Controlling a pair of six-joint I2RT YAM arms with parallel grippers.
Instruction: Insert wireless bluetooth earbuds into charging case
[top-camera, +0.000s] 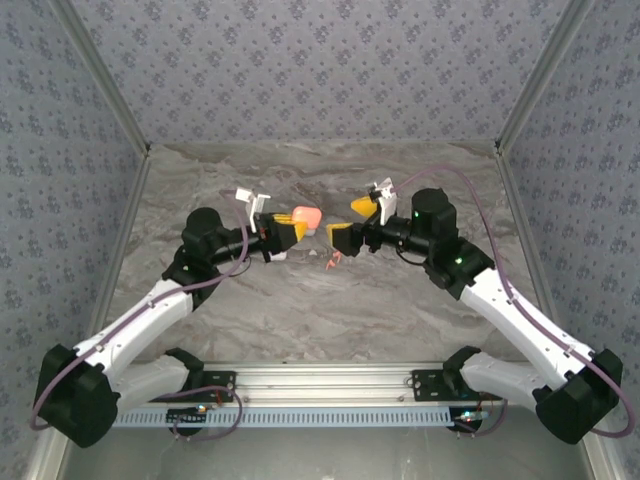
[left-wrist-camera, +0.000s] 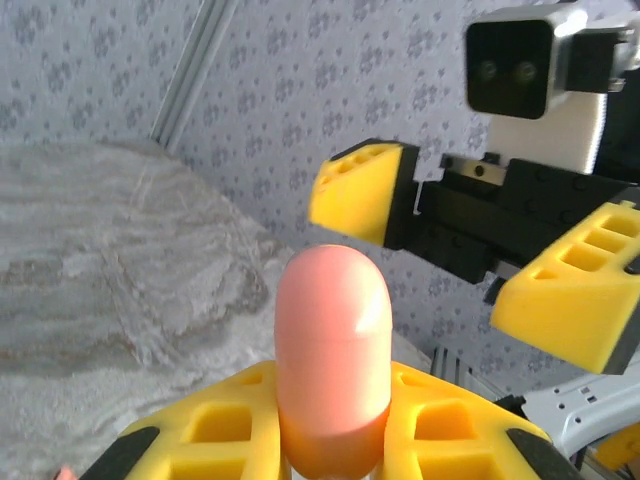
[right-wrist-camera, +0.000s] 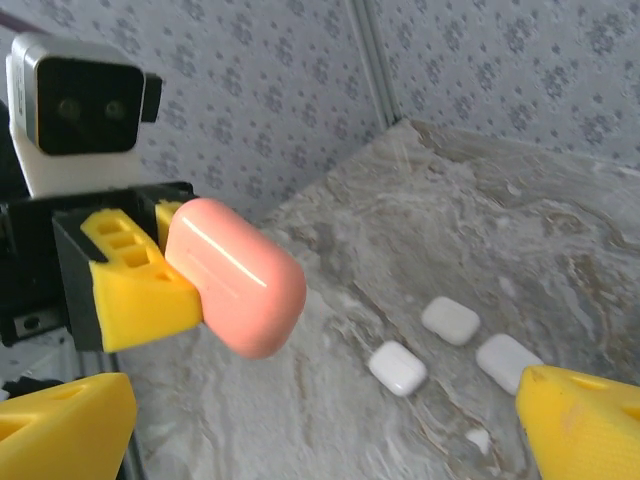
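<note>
**Early stage: case aloft, no earbud seated.**
Your left pincer (top-camera: 293, 226) clamps the coral case (top-camera: 306, 217), which looks closed. The right pincer (top-camera: 351, 222) gapes empty at its 3 o'clock. Coral earbuds (top-camera: 328, 262) lie on the counter (top-camera: 300, 310) at 5 o'clock.

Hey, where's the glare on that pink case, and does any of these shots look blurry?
Left wrist view: a soft white highlight on the pink case, upper right side. Right wrist view: a thin glare streak along the case; the white cases on the table look slightly soft. Top external view: even light, no glare, small details fuzzy.
</note>
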